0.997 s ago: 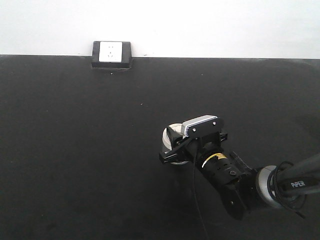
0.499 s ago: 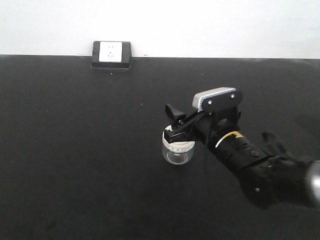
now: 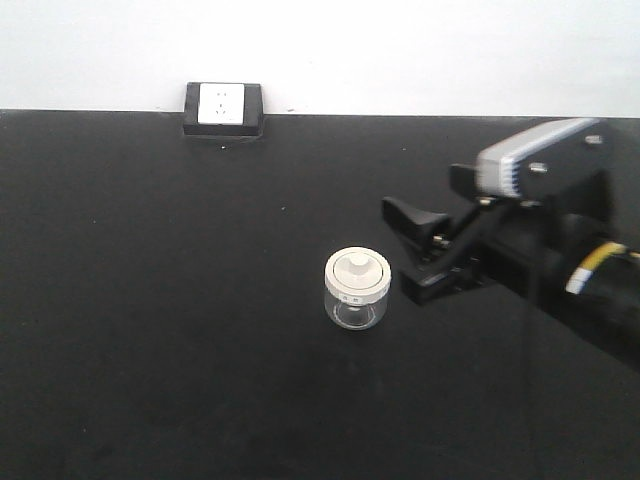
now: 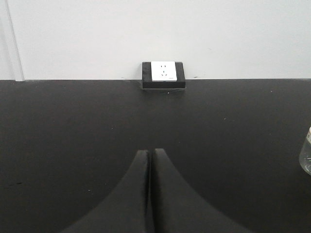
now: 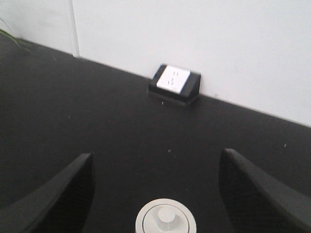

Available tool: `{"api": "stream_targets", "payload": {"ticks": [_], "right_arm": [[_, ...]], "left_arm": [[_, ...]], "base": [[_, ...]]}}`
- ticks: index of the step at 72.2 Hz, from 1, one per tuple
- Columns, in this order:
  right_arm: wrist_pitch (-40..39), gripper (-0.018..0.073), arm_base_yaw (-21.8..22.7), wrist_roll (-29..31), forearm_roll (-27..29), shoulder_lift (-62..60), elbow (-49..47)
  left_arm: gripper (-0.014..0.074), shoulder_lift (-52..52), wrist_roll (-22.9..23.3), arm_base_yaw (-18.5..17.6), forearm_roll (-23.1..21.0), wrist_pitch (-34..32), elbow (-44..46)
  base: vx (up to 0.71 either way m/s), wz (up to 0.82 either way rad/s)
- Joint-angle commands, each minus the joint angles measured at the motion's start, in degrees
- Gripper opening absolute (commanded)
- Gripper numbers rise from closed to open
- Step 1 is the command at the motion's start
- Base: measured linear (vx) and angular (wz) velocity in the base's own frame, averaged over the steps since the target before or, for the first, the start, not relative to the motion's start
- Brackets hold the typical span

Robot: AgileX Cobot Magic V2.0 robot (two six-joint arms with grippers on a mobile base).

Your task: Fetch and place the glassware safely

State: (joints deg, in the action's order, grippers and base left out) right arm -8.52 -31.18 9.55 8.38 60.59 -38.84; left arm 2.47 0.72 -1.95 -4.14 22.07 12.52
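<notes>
Glass jar [image 3: 357, 290] stands upright mid-bench, lid on, free of both my grippers. My right gripper [image 3: 415, 250], fingers spread wide, hangs just to its right, nearer than my left gripper [image 4: 149, 194], whose fingers are pressed together.

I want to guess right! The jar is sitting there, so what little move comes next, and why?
Probably the right gripper should pull a little farther away. The jar stands upright on the table, lid on, and the open jaws touch nothing.
</notes>
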Motion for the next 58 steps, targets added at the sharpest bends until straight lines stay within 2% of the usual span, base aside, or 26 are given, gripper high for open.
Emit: {"api": "stream_targets", "payload": {"ticks": [1, 14, 29, 40, 58], "right_arm": [[-2.6, 0.0519, 0.6, 0.9, -0.4, -7.6, 1.4], [0.5, 0.0519, 5.2, 0.9, 0.4, -19.6, 7.1], [14.6, 0.0519, 10.4, 2.8, -0.1, -32.5, 9.1], [22.7, 0.0519, 10.5, 4.8, -0.7, -41.9, 9.4], [24.0, 0.0519, 10.5, 4.3, -1.1, -55.7, 16.1]], "left_arm": [[-0.0007, 0.7, 0.4, -0.1, -0.5, -4.2, 1.5], [-0.0007, 0.7, 0.4, -0.1, -0.5, -4.2, 1.5], [-0.0007, 0.7, 0.4, -0.1, -0.5, -4.2, 1.5], [-0.0007, 0.7, 0.4, -0.1, -0.5, -4.2, 1.5], [-0.0007, 0.7, 0.4, -0.1, -0.5, -4.2, 1.5]], "base": [[0.00, 0.00], [0.00, 0.00], [0.00, 0.00], [0.00, 0.00], [0.00, 0.00]]}}
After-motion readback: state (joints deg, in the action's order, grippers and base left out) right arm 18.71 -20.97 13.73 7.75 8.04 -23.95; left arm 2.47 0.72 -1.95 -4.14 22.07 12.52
